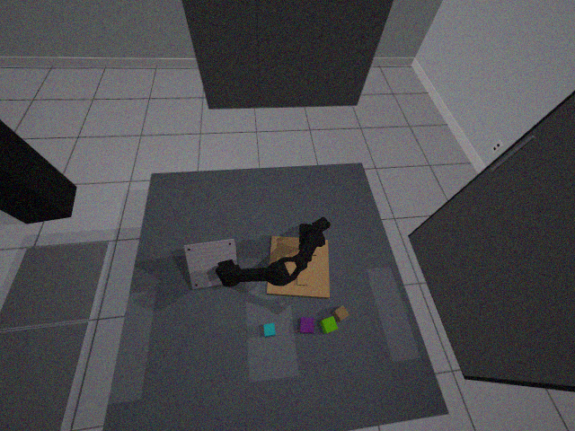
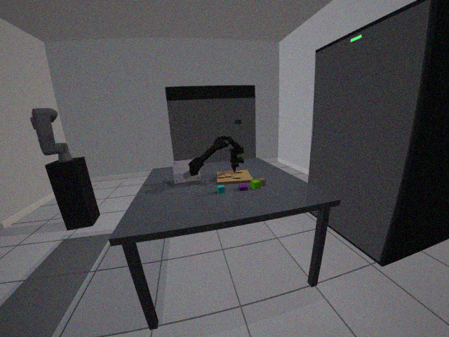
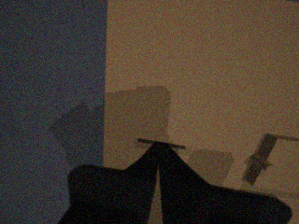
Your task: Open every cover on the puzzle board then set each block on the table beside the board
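You have the pincer [image 1: 312,236] [image 2: 234,169] [image 3: 160,144] together, its fingertips meeting and nothing clamped between them. It points down over the far part of the wooden puzzle board [image 1: 318,278] [image 2: 244,177] [image 3: 210,56]; contact with the surface cannot be confirmed. In the wrist view, you can see a thin dark slit [image 3: 178,147] at the tips and a dark narrow recess [image 3: 255,165] to the right.

Your board lies flat on the dark table [image 1: 208,204] [image 2: 203,206] [image 3: 37,47], right of the pale mounting panel [image 1: 204,259] [image 2: 181,166]. The black arm [image 1: 252,274] [image 2: 210,154] reaches rightward from that panel and bends down over the board.

You have four blocks on the table, all off the board at its near side. The cyan block [image 1: 269,329] [image 2: 220,189] sits farthest left, apart from the others. The purple block [image 1: 306,325] [image 2: 243,187] is next, with the green block [image 1: 329,324] [image 2: 255,184] near it on the right. The tan block [image 1: 340,313] [image 2: 262,181] stands just beside the green one, farther right and slightly farther back. You cannot verify every cover's position, as the arm and dim light obscure the detail.
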Controlling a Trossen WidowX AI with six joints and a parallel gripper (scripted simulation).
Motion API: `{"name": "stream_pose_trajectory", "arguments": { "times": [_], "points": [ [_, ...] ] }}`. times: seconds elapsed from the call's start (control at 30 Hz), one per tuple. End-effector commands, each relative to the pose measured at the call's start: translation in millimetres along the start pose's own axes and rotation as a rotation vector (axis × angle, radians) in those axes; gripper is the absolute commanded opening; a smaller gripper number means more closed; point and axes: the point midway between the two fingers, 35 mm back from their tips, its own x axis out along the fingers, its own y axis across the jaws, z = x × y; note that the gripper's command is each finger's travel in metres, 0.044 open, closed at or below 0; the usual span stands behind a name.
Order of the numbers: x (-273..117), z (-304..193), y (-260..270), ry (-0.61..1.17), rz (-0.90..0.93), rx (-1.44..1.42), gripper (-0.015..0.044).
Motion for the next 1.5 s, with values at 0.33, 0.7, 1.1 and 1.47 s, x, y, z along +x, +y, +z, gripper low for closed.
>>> {"name": "stream_pose_trajectory", "arguments": {
  "times": [0.33,0.7,1.1,1.47],
  "points": [
    [1.1,14.2,0.6,-0.001,-0.006,-0.006,0.0000],
    [1.1,25.4,0.5,-0.002,-0.006,-0.005,0.0000],
    [1.3,37.5,0.0,-0.002,-0.006,-0.005,0.0000],
    [1.7,48.4,-1.0,-0.003,-0.006,-0.004,0.0000]
  ]
}}
